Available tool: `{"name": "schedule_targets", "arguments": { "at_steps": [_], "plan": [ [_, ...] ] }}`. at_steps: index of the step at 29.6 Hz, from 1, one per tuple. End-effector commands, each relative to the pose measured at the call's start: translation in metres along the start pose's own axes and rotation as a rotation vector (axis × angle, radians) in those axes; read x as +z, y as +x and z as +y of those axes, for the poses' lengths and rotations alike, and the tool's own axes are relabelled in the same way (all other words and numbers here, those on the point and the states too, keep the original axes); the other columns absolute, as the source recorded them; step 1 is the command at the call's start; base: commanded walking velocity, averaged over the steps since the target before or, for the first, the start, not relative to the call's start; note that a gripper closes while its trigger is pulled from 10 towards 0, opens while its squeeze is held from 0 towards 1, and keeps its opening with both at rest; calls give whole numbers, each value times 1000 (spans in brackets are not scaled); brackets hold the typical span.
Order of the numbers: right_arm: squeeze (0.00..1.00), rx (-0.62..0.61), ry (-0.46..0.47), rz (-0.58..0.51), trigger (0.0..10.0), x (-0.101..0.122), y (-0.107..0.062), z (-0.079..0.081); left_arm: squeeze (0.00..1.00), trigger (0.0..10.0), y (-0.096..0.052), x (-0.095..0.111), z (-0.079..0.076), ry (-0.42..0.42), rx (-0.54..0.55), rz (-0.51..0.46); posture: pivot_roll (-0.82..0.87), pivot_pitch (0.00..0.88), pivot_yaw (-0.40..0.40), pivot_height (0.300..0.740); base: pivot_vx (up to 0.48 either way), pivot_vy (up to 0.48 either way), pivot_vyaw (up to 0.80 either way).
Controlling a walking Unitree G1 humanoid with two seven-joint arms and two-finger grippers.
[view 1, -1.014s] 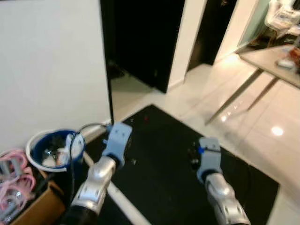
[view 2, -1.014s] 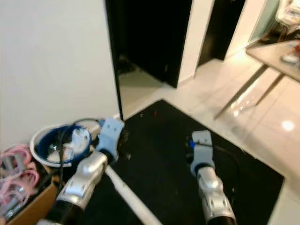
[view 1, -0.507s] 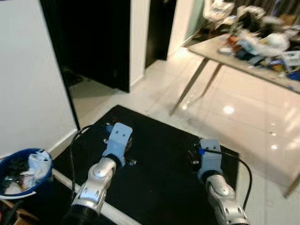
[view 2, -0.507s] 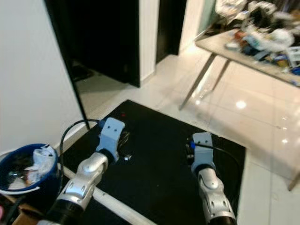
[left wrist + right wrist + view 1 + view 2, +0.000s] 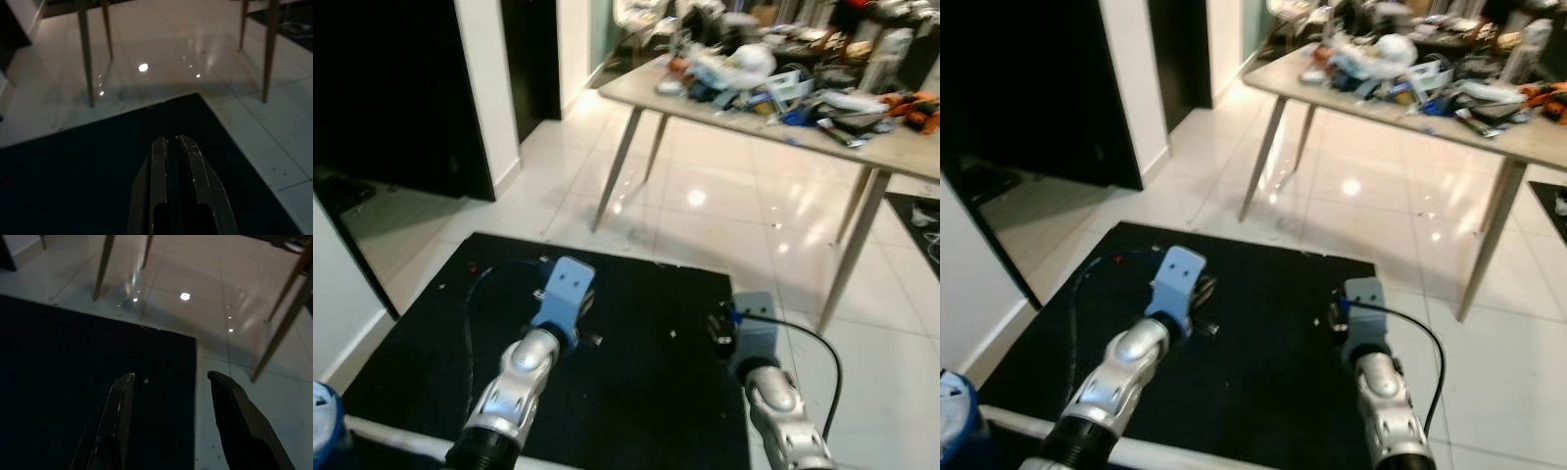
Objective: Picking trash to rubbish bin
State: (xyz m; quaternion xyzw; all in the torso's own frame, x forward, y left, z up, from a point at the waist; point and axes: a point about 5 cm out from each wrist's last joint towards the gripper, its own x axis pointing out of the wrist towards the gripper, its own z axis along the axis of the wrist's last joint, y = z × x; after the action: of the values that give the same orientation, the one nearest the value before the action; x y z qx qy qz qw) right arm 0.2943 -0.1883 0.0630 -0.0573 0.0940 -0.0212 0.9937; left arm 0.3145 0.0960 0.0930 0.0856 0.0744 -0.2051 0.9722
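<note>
Bright glare spots on the glossy floor (image 5: 695, 196); wrist views dim, perhaps slightly soft.

Bin (image 5: 952, 416) cut off, lower-left corner

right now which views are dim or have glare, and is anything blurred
Both eye views are bright, with ceiling-light glare on the white tile floor and slightly soft clutter on the table. Both wrist views are dim, the black mat almost featureless, with small glare spots on the tiles.
</note>
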Motion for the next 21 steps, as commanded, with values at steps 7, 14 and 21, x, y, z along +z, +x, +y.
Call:
{"name": "schedule_targets", "arguments": {
  "at_steps": [7,14,21],
  "plan": [
    [0,-15,42,22,10000,-4,-2,0,0,10000,-1,-3,1,-29,-3,13,-107,35,-18,740,0,0,-571],
    [0,5,33,18,10000,-2,0,4,0,10000,-2,-1,-2,-52,-22,-5,-106,35,-23,740,236,0,0],
    [0,10,31,21,10000,-2,0,5,0,10000,-2,-1,-2,-59,-25,-9,-108,39,-24,740,364,0,0]
  ]
}}
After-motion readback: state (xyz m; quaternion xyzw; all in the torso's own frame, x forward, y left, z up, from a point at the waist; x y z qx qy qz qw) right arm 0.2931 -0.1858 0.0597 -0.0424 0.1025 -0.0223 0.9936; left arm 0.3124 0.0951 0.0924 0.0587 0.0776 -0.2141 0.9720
